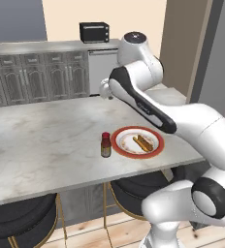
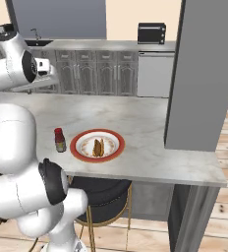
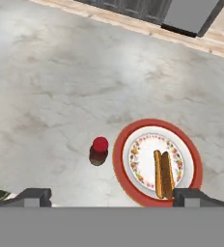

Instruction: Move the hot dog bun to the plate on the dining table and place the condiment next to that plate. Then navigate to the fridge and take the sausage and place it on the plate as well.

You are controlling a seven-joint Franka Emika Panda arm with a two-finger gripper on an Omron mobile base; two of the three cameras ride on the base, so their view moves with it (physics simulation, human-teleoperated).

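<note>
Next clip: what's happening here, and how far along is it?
The robot arm is holding nothing: its gripper hangs open above the dining table. The bun already lies on the red-rimmed plate, and the condiment bottle stands upright just beside the plate. There is no sausage on the plate, so the fridge trip looks still to come.

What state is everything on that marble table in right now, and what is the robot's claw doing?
hot dog bun: lying on the plate, split side up.
plate: flat on the dining table, holding the bun.
condiment: upright, cap on, beside the plate and apart from it.
claw: open, empty, above the table looking down at the plate.
</note>
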